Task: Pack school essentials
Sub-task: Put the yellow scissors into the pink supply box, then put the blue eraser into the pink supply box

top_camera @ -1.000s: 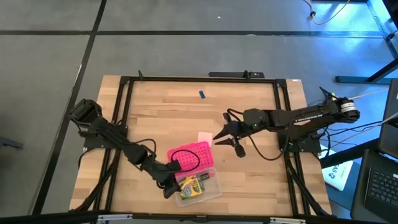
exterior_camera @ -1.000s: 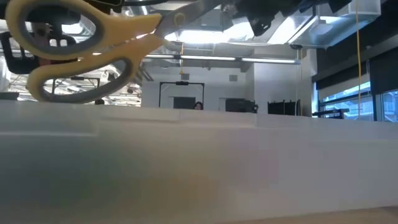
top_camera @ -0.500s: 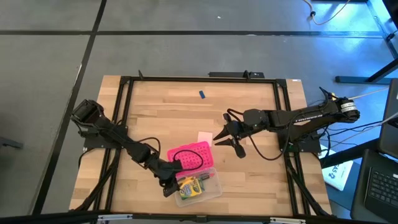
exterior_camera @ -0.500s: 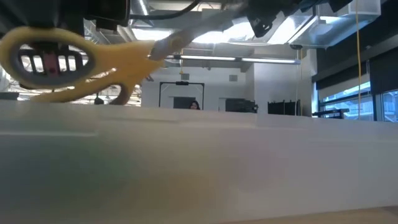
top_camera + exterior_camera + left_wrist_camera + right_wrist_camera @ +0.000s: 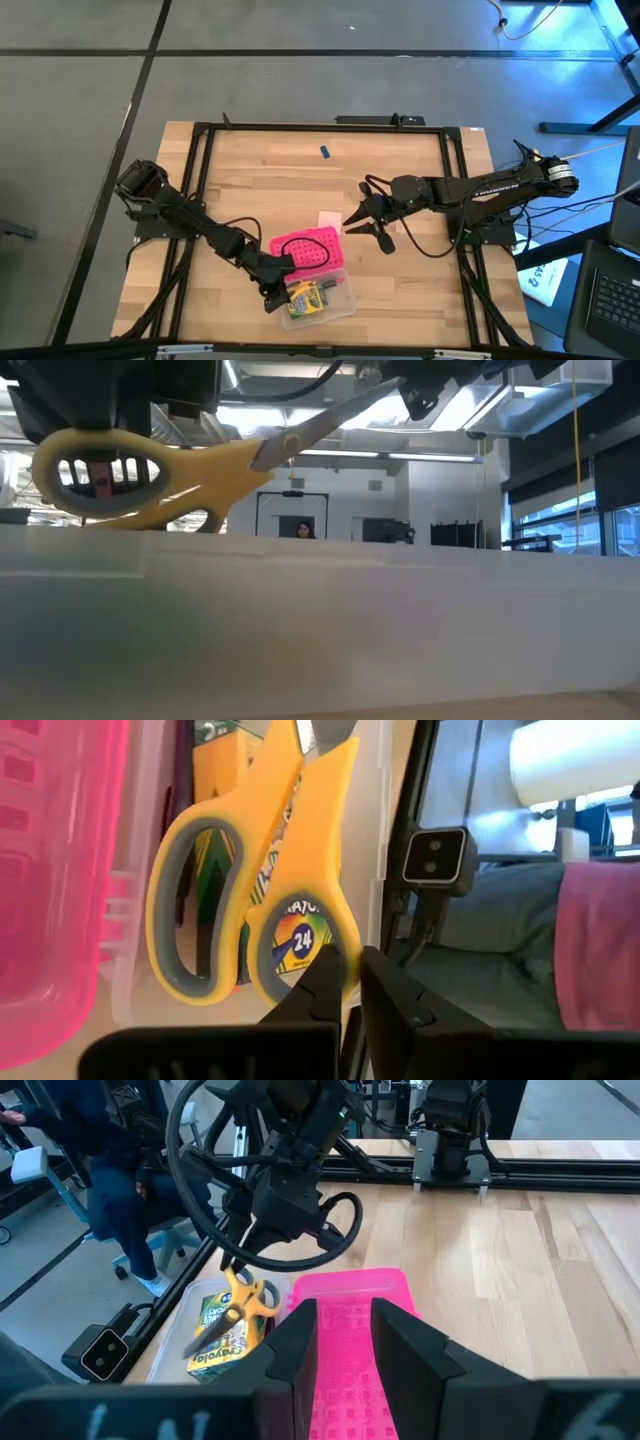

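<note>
The box lies open near the table's front, with its pink dotted half (image 5: 310,250) and its clear half (image 5: 325,300). A yellow-green crayon box (image 5: 308,297) lies in the clear half. My left gripper (image 5: 270,290) is shut on the yellow-handled scissors (image 5: 255,910), which hang over the crayon box (image 5: 222,1345) and above the clear wall (image 5: 320,620). My right gripper (image 5: 365,226) hovers open over the table's middle, beside the pale pink pad (image 5: 329,218), with nothing between its fingers (image 5: 400,1342). A tiny blue piece (image 5: 325,152) lies near the far edge. My left gripper pinches the rim of one yellow handle loop (image 5: 340,948) between its two fingertips (image 5: 320,990). It comes slanting down from the table's left. The scissors (image 5: 150,475) are tilted, handles at the gripper and blades (image 5: 330,420) pointing away. I cannot tell whether the blades touch the crayon box.
Black frame rails (image 5: 200,200) run around the wooden table, and cables loop over the pink half (image 5: 300,252). A small camera (image 5: 435,855) sits at the near edge beside the clear half. A seated person (image 5: 120,1190) shows beyond the table's edge.
My left gripper has sunk a little toward the clear half and rolled. The scissors have come down with it and turned, so their handle loops now sit lower and flatter over the clear wall. My right gripper has kept still.
</note>
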You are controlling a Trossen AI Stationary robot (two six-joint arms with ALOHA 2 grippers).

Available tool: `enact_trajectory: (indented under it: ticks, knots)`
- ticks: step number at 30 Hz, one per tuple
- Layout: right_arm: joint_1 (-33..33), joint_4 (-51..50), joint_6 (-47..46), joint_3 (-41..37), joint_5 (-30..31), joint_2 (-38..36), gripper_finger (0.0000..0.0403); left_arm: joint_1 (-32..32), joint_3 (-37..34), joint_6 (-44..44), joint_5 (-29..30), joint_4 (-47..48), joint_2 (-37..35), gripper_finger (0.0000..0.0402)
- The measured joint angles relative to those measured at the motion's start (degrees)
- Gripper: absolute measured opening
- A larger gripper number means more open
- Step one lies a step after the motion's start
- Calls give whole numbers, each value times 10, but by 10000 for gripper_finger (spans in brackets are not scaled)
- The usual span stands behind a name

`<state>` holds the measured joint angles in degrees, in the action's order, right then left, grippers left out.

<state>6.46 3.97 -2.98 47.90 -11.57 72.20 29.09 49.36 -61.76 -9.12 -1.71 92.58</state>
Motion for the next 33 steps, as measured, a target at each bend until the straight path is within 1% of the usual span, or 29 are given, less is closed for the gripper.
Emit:
enact_trajectory:
  ticks: [3, 10, 17, 27, 33]
  knots:
    - [0, 0, 0, 0, 0, 0, 99, 0, 0, 9, -11, 0, 0, 10]
    - [0, 0, 0, 0, 0, 0, 99, -3, 0, 10, -9, 2, 0, 10]
    - [0, 0, 0, 0, 0, 0, 99, -7, 0, 39, -7, 4, 0, 12]
    - [0, 0, 0, 0, 0, 0, 99, -9, 0, 39, -5, 13, 0, 75]
    - [0, 0, 0, 0, 0, 0, 99, -19, 0, 40, -5, 14, 0, 84]
